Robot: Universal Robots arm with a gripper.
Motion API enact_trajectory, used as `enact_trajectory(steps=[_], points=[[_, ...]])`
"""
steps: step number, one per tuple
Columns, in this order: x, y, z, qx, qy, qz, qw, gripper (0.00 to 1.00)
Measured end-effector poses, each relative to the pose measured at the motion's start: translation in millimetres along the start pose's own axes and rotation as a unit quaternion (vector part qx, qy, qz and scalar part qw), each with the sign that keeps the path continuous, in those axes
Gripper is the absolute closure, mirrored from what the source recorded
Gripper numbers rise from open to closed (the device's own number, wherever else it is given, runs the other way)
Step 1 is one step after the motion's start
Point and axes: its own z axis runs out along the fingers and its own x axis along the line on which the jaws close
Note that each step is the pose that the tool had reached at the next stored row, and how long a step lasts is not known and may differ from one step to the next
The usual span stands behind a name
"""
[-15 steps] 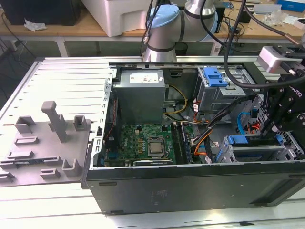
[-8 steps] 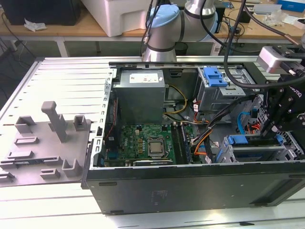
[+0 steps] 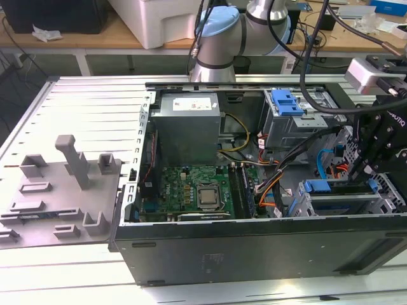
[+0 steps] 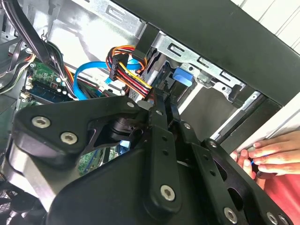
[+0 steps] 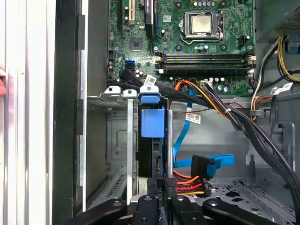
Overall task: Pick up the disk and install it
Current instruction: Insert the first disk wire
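The disk (image 5: 152, 123) stands on edge in a slot of the grey drive cage (image 5: 117, 140) at the front corner of the open computer case. Its blue carrier end (image 3: 316, 186) shows at the slot's inner end, toward the motherboard. My gripper (image 5: 161, 187) reaches down into the case at the exterior view's right (image 3: 359, 175). Its black fingers (image 4: 158, 117) stand close together on the disk's near end, shut on it. In the second wrist view the blue carrier (image 4: 183, 77) lies just beyond the fingertips.
A person's hand (image 4: 267, 157) rests outside the case wall. Blue and multicoloured cables (image 5: 206, 165) hang beside the disk. A second cage with a blue latch (image 3: 286, 101), the motherboard (image 3: 197, 187) and the power supply (image 3: 187, 124) are inside. A grey fixture (image 3: 63, 184) lies on the left.
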Motion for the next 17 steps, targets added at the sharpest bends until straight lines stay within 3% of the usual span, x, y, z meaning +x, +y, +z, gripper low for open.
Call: enact_trajectory(steps=[17], points=[[-1.9, -0.3, 1.4, 0.0001, 0.0000, 0.000, 1.0000, 0.83]])
